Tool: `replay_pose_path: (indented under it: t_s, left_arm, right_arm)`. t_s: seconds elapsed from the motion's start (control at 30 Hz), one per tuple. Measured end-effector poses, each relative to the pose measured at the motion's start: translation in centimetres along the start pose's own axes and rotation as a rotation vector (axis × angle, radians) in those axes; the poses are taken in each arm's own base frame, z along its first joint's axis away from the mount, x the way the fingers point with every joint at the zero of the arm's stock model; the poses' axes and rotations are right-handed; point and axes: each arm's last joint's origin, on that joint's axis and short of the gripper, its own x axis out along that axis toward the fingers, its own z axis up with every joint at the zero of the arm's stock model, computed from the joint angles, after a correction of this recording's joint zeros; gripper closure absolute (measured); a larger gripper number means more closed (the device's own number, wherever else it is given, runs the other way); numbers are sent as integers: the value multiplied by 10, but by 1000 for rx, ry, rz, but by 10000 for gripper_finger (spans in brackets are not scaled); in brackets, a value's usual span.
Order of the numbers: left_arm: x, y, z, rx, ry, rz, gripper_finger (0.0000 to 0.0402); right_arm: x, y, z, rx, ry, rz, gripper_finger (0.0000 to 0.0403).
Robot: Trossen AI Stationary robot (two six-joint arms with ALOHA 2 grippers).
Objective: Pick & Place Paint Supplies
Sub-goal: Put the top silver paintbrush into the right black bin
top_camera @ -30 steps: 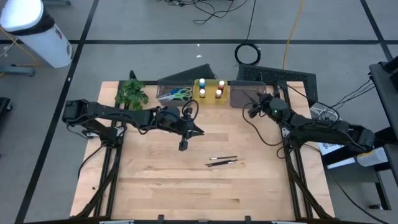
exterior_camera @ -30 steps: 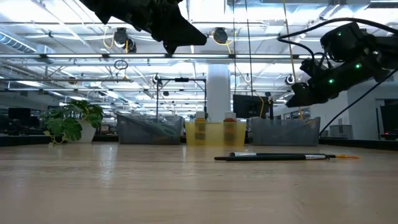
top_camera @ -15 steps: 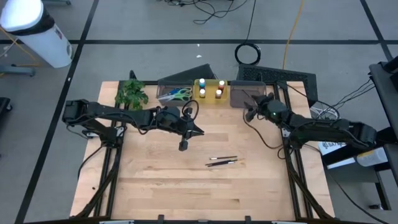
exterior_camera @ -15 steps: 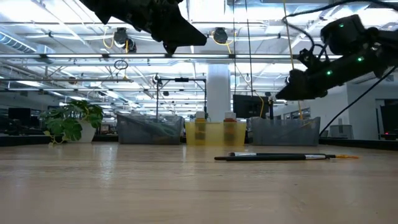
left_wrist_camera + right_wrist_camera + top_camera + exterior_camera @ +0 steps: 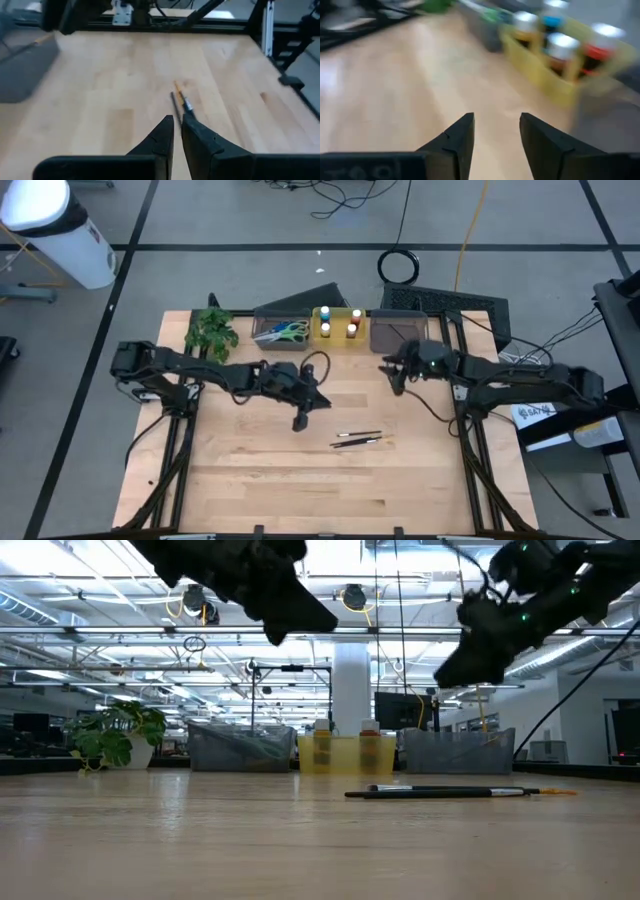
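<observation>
High view: right pincer [image 5: 390, 370] apart, moved inward; left pincer [image 5: 299, 423] nearly together, nearer brushes [image 5: 357, 439]

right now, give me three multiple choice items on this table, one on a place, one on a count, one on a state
1. Where do most of the brushes lie?
A. on the bare table
B. in the grey bin
C. under the plant

2. How many paint bottles stand in the yellow bin?
A. two
B. four
C. six

3. How is the right gripper?
A. shut on a brush
B. shut on a bottle
C. open and empty

Answers:
1 A, most rest on the wood, apart from the bins.
2 B, the high view shows four caps.
3 C, the right wrist view shows a gap between its fingers with nothing in it.
</observation>
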Motion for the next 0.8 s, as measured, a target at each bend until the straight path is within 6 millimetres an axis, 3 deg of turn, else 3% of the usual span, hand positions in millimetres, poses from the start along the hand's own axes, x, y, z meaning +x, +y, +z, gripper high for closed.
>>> replay_pose_path:
  t_s: [0.23,0.43,0.8]
  left_arm:
    - [51,-22,-34,5,33,-71,309]
    - [73,-36,-52,120,106,-108,285]
    - [110,-37,-84,139,203,39,284]
  right_arm:
    - [-5,38,-2,-190,-52,207,268]
    - [-12,61,-4,-288,-60,317,269]
    - [-12,78,-19,-429,-14,240,284]
